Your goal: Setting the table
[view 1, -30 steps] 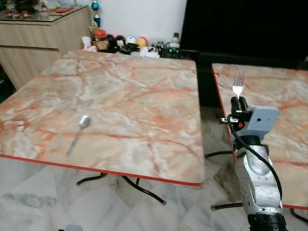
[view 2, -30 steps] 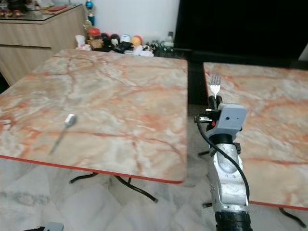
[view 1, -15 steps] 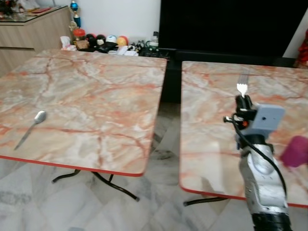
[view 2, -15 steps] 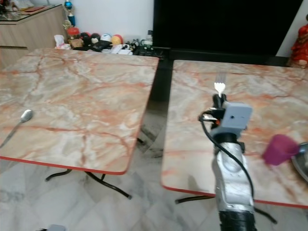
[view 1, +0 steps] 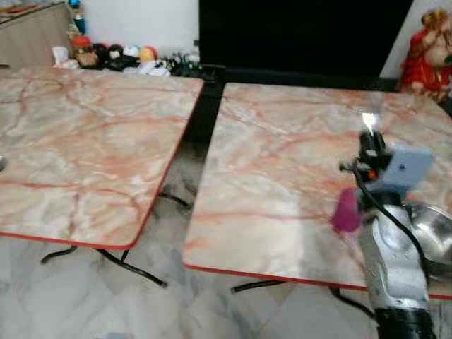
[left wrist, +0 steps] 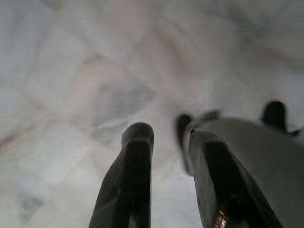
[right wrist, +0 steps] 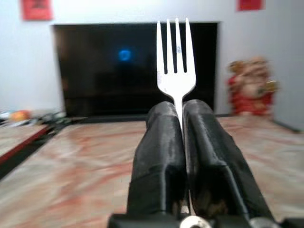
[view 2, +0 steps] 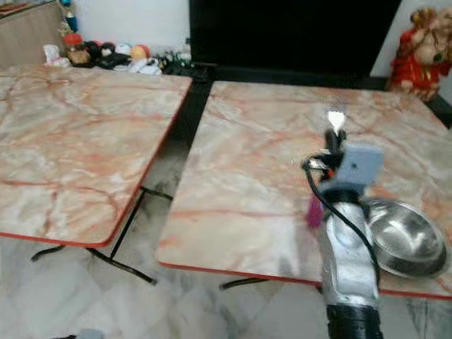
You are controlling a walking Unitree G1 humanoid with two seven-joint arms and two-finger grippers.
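My right gripper (view 1: 368, 138) is raised over the right marble table (view 1: 282, 169) and is shut on a silver fork (right wrist: 175, 61), tines pointing up (view 2: 335, 119). A purple cup (view 1: 347, 210) stands on that table just behind my right arm, beside a steel bowl (view 2: 401, 239) at the table's right front. My left gripper (left wrist: 164, 137) hangs low over the pale tiled floor, its two fingers (left wrist: 130, 175) apart with nothing between them.
A second marble table (view 1: 78, 148) stands to the left, separated by a narrow gap with black metal legs (view 1: 113, 258) below. A dark TV cabinet (view 1: 296, 35), small toys (view 1: 120, 56) and a red figurine (view 1: 424, 46) line the far wall.
The camera has swung right: the left table shifted left and its spoon slid almost out of view, the purple cup and steel bowl came into view. The fork stays held upright.
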